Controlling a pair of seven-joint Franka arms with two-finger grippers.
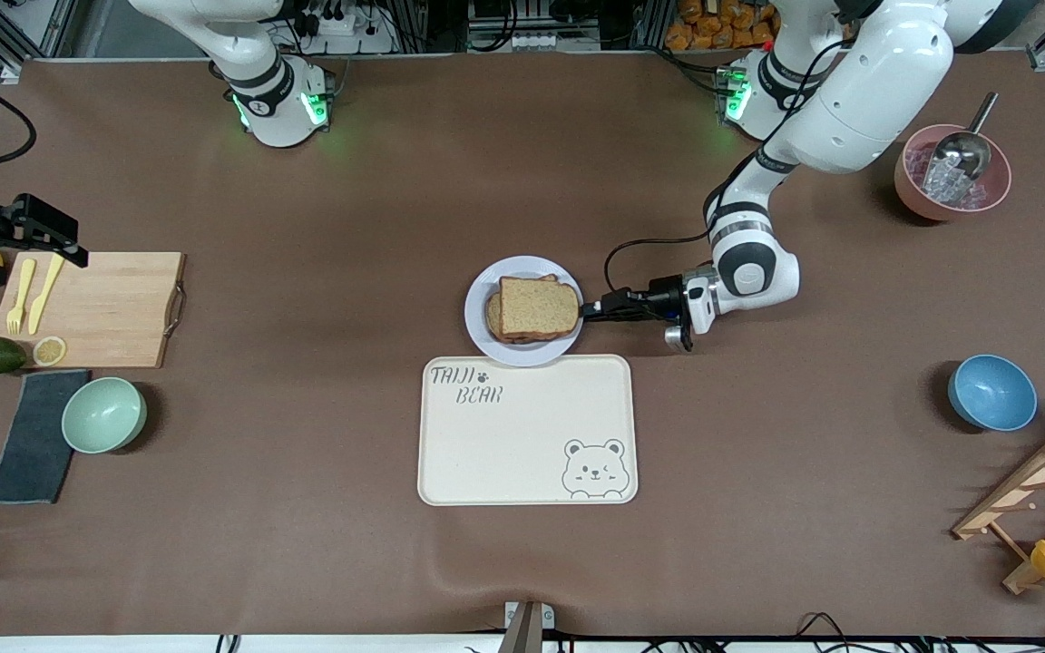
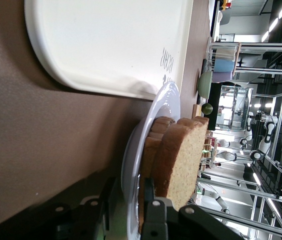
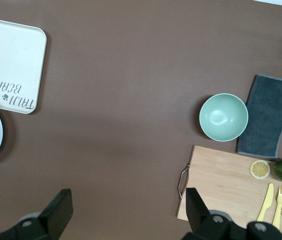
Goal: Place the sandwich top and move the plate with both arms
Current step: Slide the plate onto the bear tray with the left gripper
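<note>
On the plate [image 1: 479,319] lies the sandwich top [image 1: 536,307]; left gripper [image 1: 588,310] straddles its rim.

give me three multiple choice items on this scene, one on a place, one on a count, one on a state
1. The plate sits:
A. on the cutting board
B. touching the bear tray's edge farther from the front camera
C. in the blue bowl

2. Bowls on the table:
A. one
B. two
C. three

3. The sandwich top is:
A. on the sandwich
B. on the tray
C. held aloft

Answers:
1 B, the plate's rim meets the tray.
2 C, mint, blue and pink.
3 A, it lies on the lower slice; the left pincer is at the plate's rim.
</note>
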